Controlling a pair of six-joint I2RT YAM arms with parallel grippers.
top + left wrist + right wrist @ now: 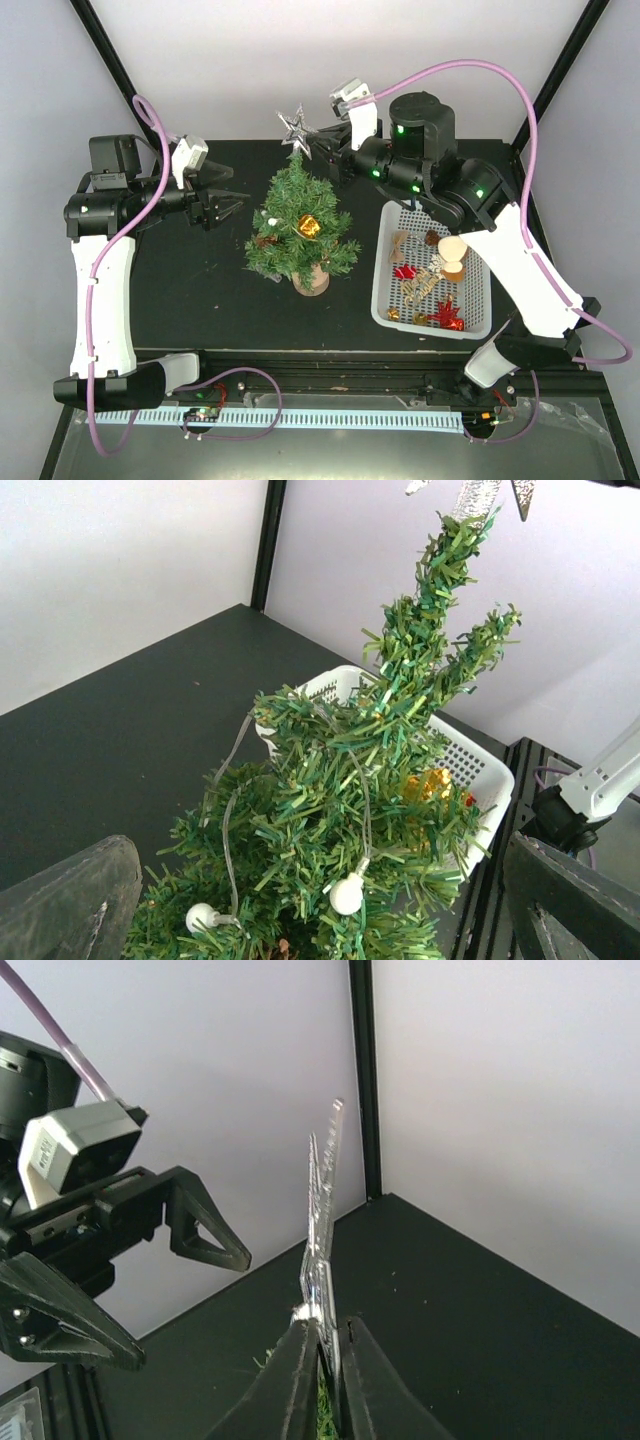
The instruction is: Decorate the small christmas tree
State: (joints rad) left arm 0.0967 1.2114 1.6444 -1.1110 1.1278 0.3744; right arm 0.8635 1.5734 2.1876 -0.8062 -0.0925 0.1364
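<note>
The small christmas tree (300, 232) stands mid-table on a round wood base (311, 282), with a gold ornament (308, 226) and a string of white bulbs (347, 893) on it. A silver star (297, 128) sits at its tip. My right gripper (322, 150) is shut on the star, which shows edge-on in the right wrist view (322, 1220), pinched between the fingertips (300, 1360). My left gripper (225, 205) is open and empty just left of the tree. In the left wrist view the tree (350, 810) fills the space between its fingers (70, 900).
A white basket (381, 290) right of the tree holds red bows (447, 313), gold pieces and wooden ornaments (455, 250); it also shows behind the tree in the left wrist view (470, 765). White walls with black frame posts close the back.
</note>
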